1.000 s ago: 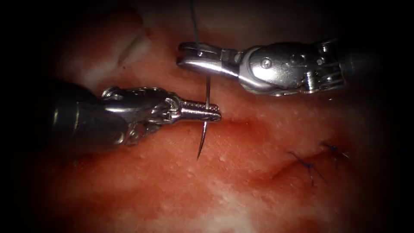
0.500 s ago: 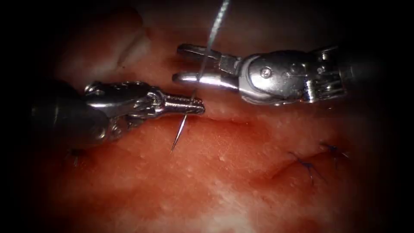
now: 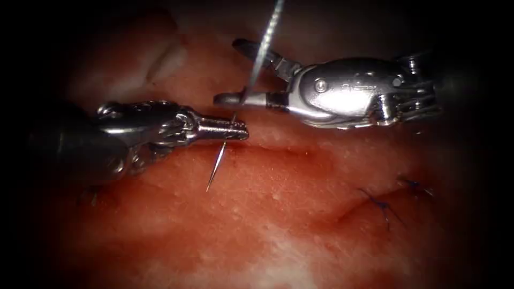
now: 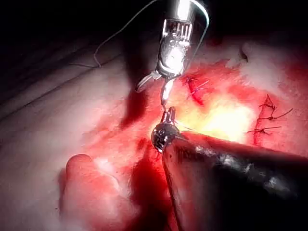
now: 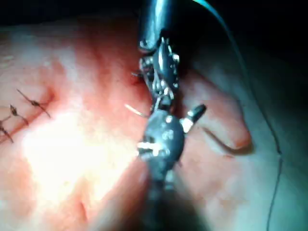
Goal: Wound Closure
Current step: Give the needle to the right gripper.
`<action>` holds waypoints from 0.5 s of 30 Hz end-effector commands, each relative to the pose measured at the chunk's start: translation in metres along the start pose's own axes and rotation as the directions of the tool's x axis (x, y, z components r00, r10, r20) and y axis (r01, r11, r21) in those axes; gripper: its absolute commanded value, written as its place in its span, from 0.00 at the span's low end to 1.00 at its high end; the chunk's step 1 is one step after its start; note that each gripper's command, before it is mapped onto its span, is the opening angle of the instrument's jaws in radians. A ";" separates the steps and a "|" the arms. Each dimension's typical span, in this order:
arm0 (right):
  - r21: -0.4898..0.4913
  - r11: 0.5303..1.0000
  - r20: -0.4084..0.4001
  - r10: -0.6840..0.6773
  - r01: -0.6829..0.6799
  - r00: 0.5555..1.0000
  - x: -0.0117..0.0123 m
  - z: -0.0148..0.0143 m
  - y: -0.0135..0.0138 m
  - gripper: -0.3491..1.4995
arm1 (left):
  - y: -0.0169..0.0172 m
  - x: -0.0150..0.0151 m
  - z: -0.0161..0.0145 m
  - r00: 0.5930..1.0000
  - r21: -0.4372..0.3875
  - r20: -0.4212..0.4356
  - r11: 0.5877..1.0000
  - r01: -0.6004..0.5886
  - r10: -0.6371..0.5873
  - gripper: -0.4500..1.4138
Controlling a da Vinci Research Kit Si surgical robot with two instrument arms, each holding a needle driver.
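Needle (image 3: pixel 217 163): you hold it in your left tool (image 3: pixel 235 128), jaws clamped on its mid-curve at left of centre, the point slanting down-left over the tissue (image 3: pixel 278 230) and free of it. Behind, upper centre, your right tool (image 3: pixel 235 72) has its jaws spread wide and grips nothing; the needle's bright thread rises between them. Tied stitches (image 3: pixel 380 206) sit at lower right along the cut (image 3: pixel 342 214).

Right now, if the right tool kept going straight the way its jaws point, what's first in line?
The thread standing between the right tool's open jaws, its needle held lower down by the left tool. Beyond that, tissue, though depth is unclear.
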 end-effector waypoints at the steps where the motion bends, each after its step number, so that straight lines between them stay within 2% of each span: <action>1: -0.008 1.000 0.006 -0.024 0.024 1.000 -0.0001 0.0004 -0.0004 0.72 | -0.0004 -0.0003 0.0006 1.000 -0.001 0.001 1.000 0.000 0.000 0.00; 3: -0.011 0.999 0.016 -0.035 0.035 0.999 -0.0001 0.0003 -0.0004 0.69 | -0.0004 -0.0003 0.0006 1.000 -0.001 0.001 1.000 0.000 0.000 0.00; 5: -0.033 0.999 0.026 -0.033 0.033 0.999 -0.0002 -0.0005 -0.0004 0.59 | -0.0004 -0.0003 0.0006 1.000 -0.001 0.001 1.000 0.000 0.000 0.00; 9: -0.053 0.998 0.017 -0.030 0.031 0.999 0.0000 -0.0007 -0.0006 0.52 | -0.0004 -0.0003 0.0006 1.000 -0.001 0.001 1.000 0.000 0.000 0.00; 10: -0.052 0.998 0.017 -0.030 0.031 0.999 0.0001 -0.0007 -0.0008 0.40 | -0.0004 -0.0003 0.0006 1.000 -0.001 0.001 1.000 0.000 0.000 0.00; 11: -0.055 0.998 0.018 -0.030 0.031 0.999 0.0002 -0.0007 -0.0011 0.17 | -0.0004 -0.0003 0.0006 1.000 0.000 0.001 1.000 0.000 0.000 0.00; 12: -0.055 0.998 0.018 -0.030 0.031 0.999 0.0002 -0.0007 -0.0012 0.05 | -0.0004 -0.0003 0.0006 1.000 0.000 0.001 1.000 0.001 -0.001 0.00; 15: -0.046 0.998 0.034 -0.032 0.034 0.999 0.0003 -0.0007 -0.0014 0.00 | -0.0003 -0.0003 0.0006 1.000 0.000 0.000 1.000 0.001 -0.001 0.00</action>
